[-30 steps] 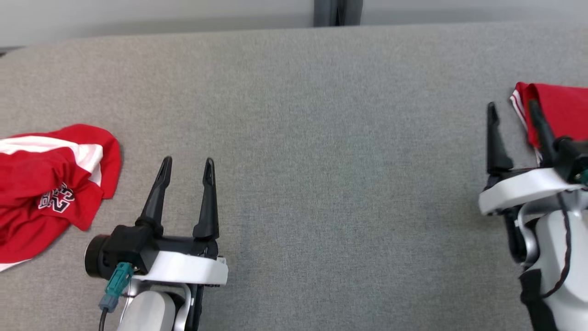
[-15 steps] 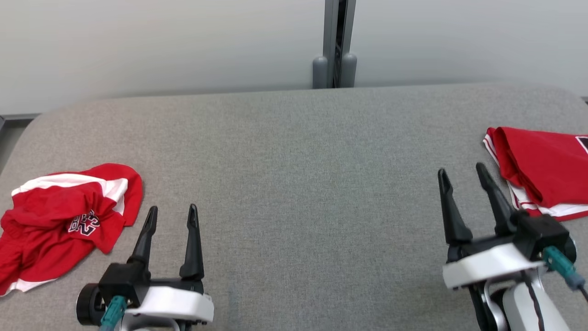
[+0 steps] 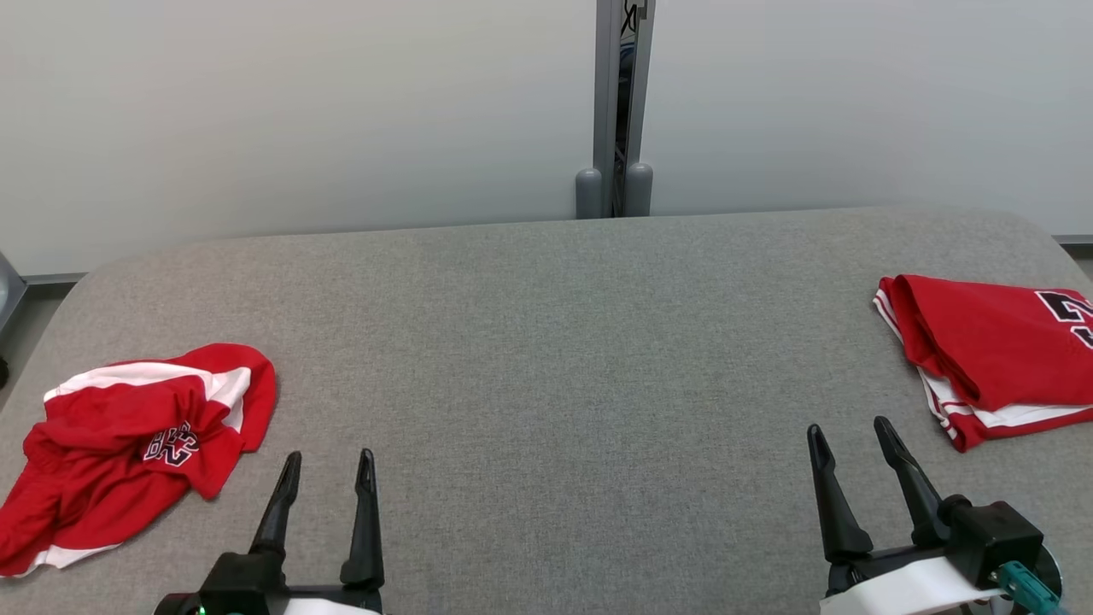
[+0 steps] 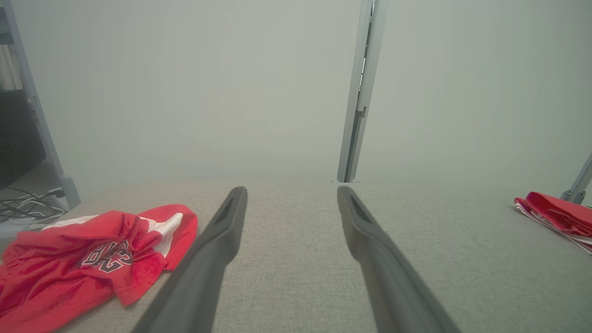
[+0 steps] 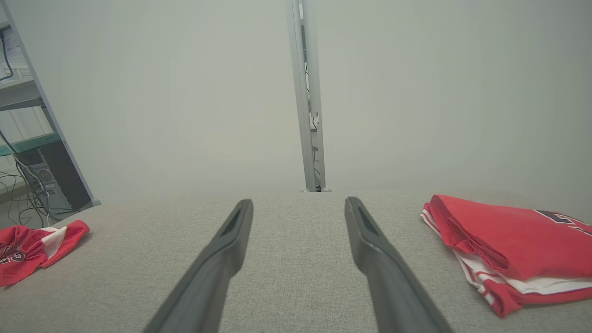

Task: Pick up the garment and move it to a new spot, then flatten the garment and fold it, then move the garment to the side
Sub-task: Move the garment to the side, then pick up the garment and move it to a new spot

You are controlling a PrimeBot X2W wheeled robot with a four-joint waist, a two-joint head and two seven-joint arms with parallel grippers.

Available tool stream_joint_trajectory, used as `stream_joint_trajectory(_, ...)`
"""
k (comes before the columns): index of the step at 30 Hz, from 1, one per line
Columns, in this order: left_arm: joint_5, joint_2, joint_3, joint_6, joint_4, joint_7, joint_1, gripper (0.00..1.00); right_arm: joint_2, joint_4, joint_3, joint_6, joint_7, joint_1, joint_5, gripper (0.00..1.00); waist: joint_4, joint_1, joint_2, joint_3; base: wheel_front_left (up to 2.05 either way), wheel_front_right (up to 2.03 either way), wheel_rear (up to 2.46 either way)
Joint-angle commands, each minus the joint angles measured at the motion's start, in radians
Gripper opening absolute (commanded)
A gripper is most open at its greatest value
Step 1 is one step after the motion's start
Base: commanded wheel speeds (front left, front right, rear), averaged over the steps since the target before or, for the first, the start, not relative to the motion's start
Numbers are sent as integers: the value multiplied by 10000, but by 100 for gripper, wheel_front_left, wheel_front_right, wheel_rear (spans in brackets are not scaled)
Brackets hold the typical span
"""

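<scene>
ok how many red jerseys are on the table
2. A crumpled red jersey lies at the left end of the grey table; a folded red jersey lies at the right end, partly cut off in the head view.

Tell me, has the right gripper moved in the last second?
Yes. The right gripper has drawn back toward the robot: its jaws overlapped the folded red garment before and now stand clear of it.

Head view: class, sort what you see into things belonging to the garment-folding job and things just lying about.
Belongs to the job: crumpled red garment, folded red garment, left gripper and right gripper, both open and empty, grey padded table.

Just lying about: metal post behind the table, floor cables in the left wrist view.
</scene>
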Motion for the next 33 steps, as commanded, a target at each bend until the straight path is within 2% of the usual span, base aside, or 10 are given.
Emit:
stream_joint_trajectory(1, 140, 30, -32, 8, 24, -32, 131, 100, -26, 7, 16, 2, -38, 109, 53, 100, -28, 0, 0, -56, 0, 0, 0)
stream_joint_trajectory(22, 148, 32, -88, -53, 233, -33, 186, 100, -22, -52, 117, 2, -39, 217, 150, 100, 262, 0, 0, -190, 0, 0, 0)
stream_joint_trajectory(28, 6, 32, -115, 14, 86, -33, 55, 100, -25, -10, 218, 2, -39, 219, 118, 100, 784, 0, 0, -131, 0, 0, 0)
stream_joint_trajectory(33, -91, 32, -92, 105, -93, -35, 10, 100, -23, -28, 341, 2, -39, 236, 163, 100, 1585, 0, 0, -93, 0, 0, 0)
